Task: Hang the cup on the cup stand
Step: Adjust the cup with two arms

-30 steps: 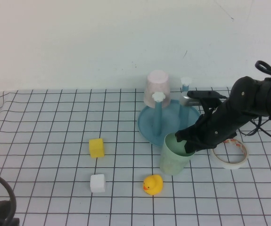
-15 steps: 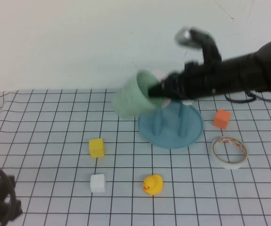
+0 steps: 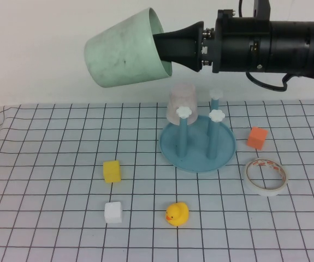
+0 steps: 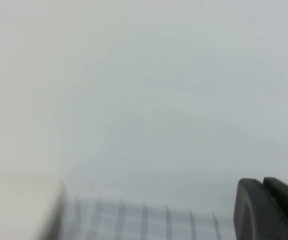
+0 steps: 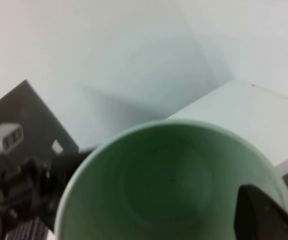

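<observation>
Since a second ago the cup [image 3: 125, 48] has gone from standing on the table at about 6 o'clock of the cup stand [image 3: 197, 147] to hanging high in the air, well above the grid and off toward 10 o'clock of the stand. It now lies nearly on its side, base pointing to the robot's left, mouth toward the right arm. Half a second ago it was lower and just beside the pegs; it has since risen and tipped further.

Right gripper [image 3: 165, 52]: jaws closed on the cup's rim, one finger inside the mouth. The right wrist view looks straight into the empty green interior [image 5: 171, 185], with a dark fingertip [image 5: 264, 215] at the rim.

Left gripper [image 4: 269, 210]: out of the high view; only a dark finger edge shows in its own wrist view, facing blank wall. Jaws shut, holding nothing seen. Raised since a second ago.

Stand: pink cup [image 3: 182, 102] already inverted on the far-left peg. Three white-capped pegs [image 3: 216, 115] at the near and right side are free.

Judgement: lift done, inversion part-way. Cup must turn mouth-down, then come over a free peg. Risk: clipping the pink cup on descent.

Untouched: yellow block [image 3: 112, 171], white block [image 3: 113, 212], duck [image 3: 177, 214], orange block [image 3: 256, 137], tape roll [image 3: 265, 176].
</observation>
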